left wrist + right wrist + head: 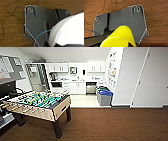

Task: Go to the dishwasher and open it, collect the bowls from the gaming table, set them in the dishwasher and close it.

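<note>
Brown wood-grain floor (112, 124) runs ahead of you to a pale-floored kitchenette at the far end of the room. The dishwasher (91, 88) is there, a steel front under the counter (75, 80), just right of the white cabinet doors. It faces you squarely, but from this far off you cannot tell whether its door is shut or ajar.

Just to its right stand the blue- and green-lidded bins (105, 96), against the corner of a white wall (130, 77). Nearer you, on the left, the table-football table (37, 103) stands on the brown floor, its long side angled across your path.

The dishwasher lies almost dead ahead and a touch to the right, well apart from both arms, so neither side looks nearer. The open lane to it seems to pass between the table's corner and the bins.

Both wrist cameras look down at the floor. A white rounded thing (70, 31) sits large by the left wrist and a yellow rounded thing (120, 37) by the right. Whether the left gripper or right gripper holds anything, or how wide either stands, you cannot tell.
</note>
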You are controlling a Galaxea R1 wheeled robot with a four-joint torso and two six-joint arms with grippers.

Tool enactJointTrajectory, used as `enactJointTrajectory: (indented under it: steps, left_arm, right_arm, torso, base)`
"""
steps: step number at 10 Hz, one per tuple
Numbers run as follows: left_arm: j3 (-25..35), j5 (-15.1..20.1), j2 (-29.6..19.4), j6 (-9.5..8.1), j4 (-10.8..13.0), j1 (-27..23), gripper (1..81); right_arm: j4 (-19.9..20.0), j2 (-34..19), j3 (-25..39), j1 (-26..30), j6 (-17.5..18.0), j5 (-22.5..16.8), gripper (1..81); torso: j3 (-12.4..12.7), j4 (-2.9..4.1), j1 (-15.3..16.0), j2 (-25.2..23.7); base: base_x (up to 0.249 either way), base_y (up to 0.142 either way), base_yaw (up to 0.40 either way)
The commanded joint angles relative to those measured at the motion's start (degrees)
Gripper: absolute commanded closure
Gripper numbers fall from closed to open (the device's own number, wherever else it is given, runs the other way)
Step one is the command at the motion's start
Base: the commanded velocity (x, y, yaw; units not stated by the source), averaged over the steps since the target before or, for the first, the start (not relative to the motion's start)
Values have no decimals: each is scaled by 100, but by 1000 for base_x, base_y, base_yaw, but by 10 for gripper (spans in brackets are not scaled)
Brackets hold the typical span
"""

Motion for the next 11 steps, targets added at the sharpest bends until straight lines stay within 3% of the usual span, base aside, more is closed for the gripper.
enactJointTrajectory:
  steps: [1,7,11]
  left_arm:
    - [-6,108,-121,-17,51,-197,811]
    - [-6,108,-121,-9,42,-197,811]
    - [-6,117,-121,-17,51,-197,811]
  right_arm:
    - [-76,-105,18,266,-11,-258,811]
    - [-85,-97,18,274,-11,-258,811]
    - [-76,-88,18,266,-11,-258,811]
  torso:
    - [0,0,0,0]
    - [0,0,0,0]
    - [0,0,0,0]
  base:
    - [147,0,0]
    - [155,0,0]
    - [158,-62,0]
